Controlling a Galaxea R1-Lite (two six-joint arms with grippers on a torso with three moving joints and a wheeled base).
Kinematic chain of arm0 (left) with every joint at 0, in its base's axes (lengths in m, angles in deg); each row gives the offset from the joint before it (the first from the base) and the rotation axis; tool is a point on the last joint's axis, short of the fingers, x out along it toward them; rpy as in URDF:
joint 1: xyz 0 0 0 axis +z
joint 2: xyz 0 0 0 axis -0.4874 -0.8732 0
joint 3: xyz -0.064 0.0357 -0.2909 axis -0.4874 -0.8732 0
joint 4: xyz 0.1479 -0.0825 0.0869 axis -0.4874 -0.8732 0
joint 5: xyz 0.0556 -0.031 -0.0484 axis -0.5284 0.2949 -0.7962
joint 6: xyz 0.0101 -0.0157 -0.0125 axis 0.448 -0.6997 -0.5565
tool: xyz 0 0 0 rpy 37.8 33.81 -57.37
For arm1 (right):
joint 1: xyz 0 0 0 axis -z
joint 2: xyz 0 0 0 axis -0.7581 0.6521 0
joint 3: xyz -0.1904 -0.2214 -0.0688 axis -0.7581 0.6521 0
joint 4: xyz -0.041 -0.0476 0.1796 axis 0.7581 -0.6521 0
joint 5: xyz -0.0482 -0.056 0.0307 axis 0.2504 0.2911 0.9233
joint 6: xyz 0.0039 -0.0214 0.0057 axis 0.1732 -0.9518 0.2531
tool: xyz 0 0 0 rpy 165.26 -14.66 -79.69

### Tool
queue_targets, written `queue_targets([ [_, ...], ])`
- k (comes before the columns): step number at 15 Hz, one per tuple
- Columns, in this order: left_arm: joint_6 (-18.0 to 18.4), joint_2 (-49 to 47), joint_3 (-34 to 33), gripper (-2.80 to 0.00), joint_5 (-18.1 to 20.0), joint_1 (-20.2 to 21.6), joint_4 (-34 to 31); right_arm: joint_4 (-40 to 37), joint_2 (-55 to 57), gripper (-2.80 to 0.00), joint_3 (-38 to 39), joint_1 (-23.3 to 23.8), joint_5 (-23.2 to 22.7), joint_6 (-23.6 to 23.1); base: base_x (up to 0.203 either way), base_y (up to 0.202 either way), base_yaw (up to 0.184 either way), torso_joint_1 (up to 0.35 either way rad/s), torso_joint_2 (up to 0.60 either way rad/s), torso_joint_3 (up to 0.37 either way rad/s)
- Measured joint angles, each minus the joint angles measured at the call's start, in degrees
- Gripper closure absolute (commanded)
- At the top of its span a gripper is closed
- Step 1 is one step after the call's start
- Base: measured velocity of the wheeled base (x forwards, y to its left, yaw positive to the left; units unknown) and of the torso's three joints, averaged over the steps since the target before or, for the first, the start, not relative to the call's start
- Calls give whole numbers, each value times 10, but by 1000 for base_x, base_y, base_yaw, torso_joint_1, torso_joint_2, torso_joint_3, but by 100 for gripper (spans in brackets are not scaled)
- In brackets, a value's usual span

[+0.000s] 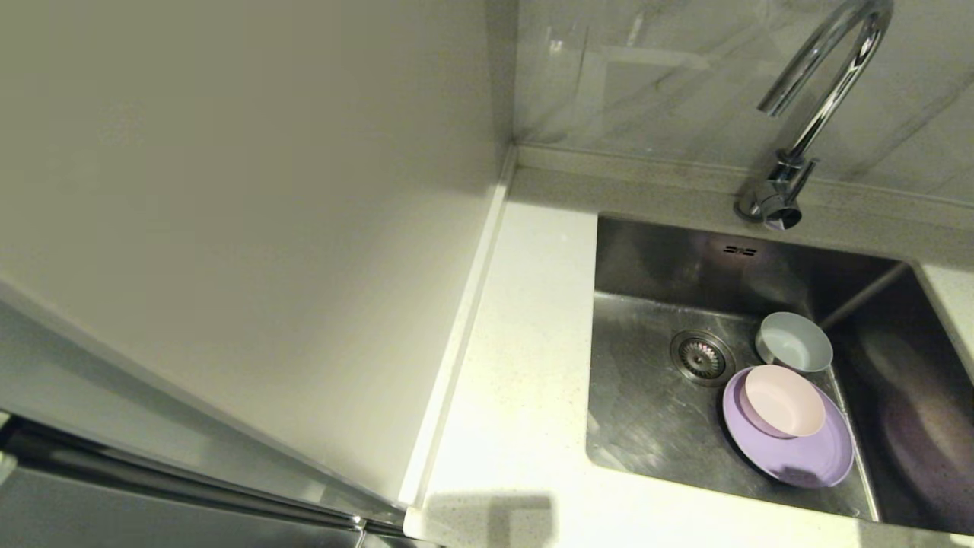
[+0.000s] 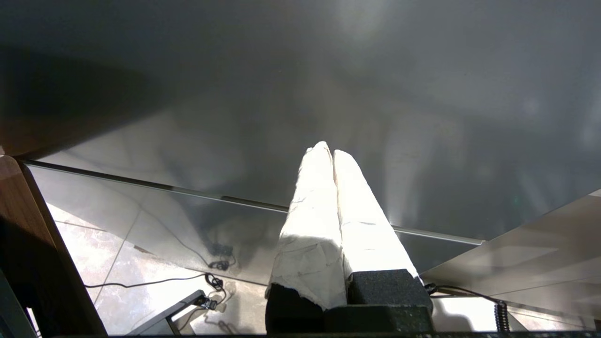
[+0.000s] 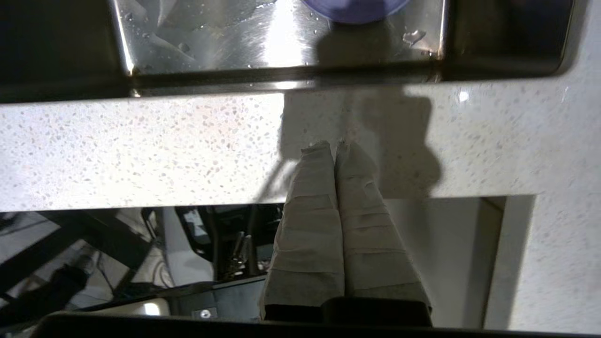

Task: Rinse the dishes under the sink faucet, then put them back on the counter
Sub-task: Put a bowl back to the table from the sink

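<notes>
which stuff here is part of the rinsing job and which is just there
Part of the job:
- lavender plate, in the sink
- pink bowl, on the plate
- blue-white bowl, beside the drain
- faucet
- counter
- right hand, shut, over the counter's front edge

Just there:
- cream wall panel
- left hand, shut, parked

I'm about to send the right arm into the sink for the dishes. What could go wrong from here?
1. The pink bowl sits on the lavender plate, so lifting the plate first could tip the bowl off.
2. The right claw is shut above the counter edge; it must open before reaching in.
3. The sink floor looks wet, and the plate lies flat near the wall, so a pinch on its rim may slip.
</notes>
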Motion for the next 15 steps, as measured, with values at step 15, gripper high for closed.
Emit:
queue_targets([
  [15, 0, 0, 0, 0, 0, 0, 0, 1, 246, 0, -75, 0, 32, -41, 0, 0, 0, 0, 0, 0],
])
